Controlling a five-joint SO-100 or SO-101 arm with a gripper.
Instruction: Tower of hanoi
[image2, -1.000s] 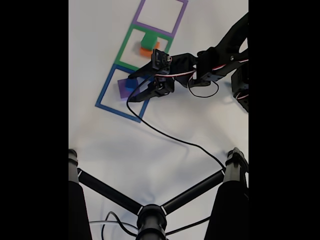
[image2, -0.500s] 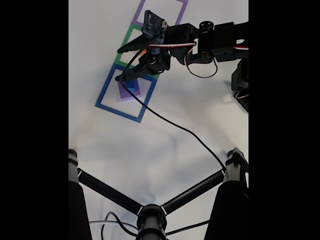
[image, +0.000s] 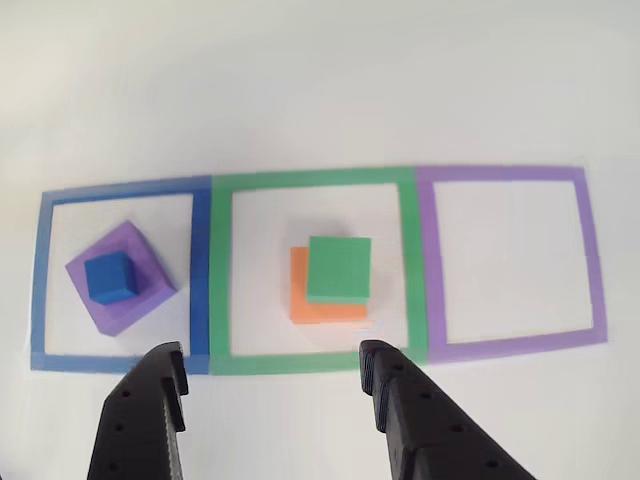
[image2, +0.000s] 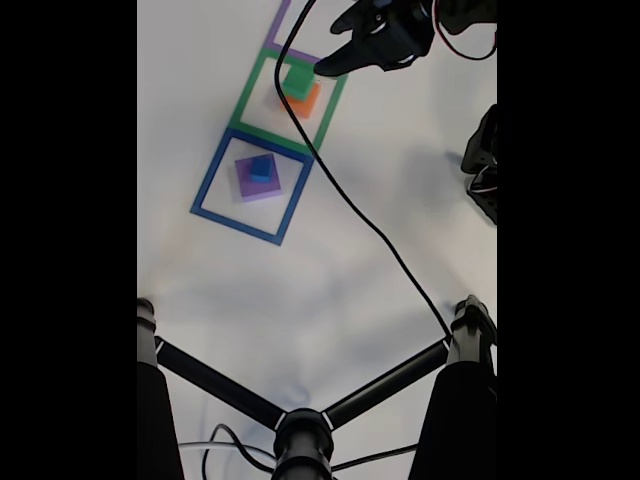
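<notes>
At the bottom of the other view the black gripper (image: 272, 372) stands apart and empty, below the green foam block (image: 339, 268) stacked on the orange foam block (image: 318, 306) at centre. Left of centre, the small blue foam cube (image: 110, 277) sits on the flat purple foam slab (image: 125, 290). The fixed view adds a black cable (image2: 352, 200) trailing across the white counter (image2: 300, 300).

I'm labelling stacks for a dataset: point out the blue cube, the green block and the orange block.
blue cube (image: 110, 277), other view, on its top face.
green block (image: 339, 267), other view, middle of its top face.
orange block (image: 325, 310), other view, on the strip showing below the green block.

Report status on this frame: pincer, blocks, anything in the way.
Pincer open, empty, short of the squares. Blue cube on purple slab, blue outline; green block on orange block, green outline. Path clear.
</notes>
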